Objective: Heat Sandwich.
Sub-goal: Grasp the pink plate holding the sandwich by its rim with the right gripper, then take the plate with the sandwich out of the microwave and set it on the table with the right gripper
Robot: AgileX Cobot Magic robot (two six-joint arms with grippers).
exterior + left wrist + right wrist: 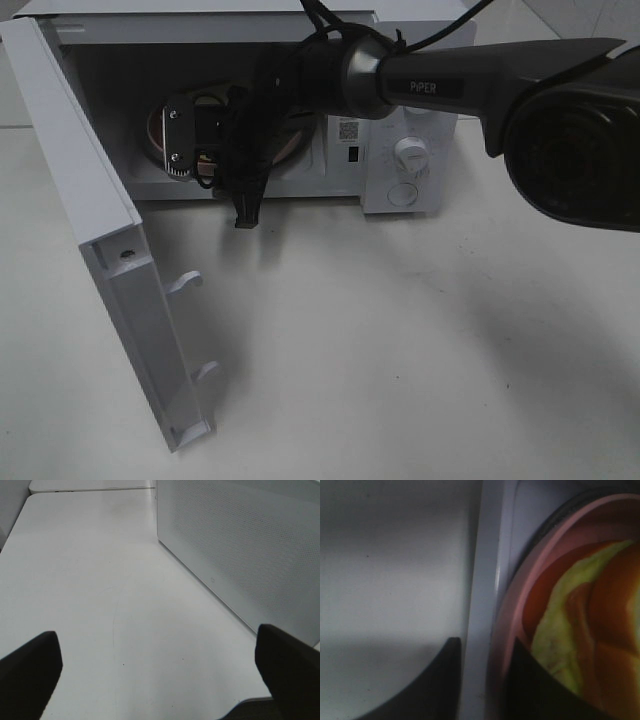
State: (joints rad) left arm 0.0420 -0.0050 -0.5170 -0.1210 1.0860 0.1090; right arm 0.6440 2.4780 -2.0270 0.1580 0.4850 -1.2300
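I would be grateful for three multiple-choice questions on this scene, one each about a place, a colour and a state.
1. Where is the sandwich relative to the microwave?
A. in front of it
B. inside it, on a plate
C. on top of it

2. What colour is the plate?
A. pink
B. blue
C. black

3. How is the microwave's door?
A. shut
B. taken off
C. swung open

Answers: 1 B, the right wrist view shows it lying on the plate past the microwave's sill. 2 A, the rim is pink. 3 C, the door stands out to the left in the high view.
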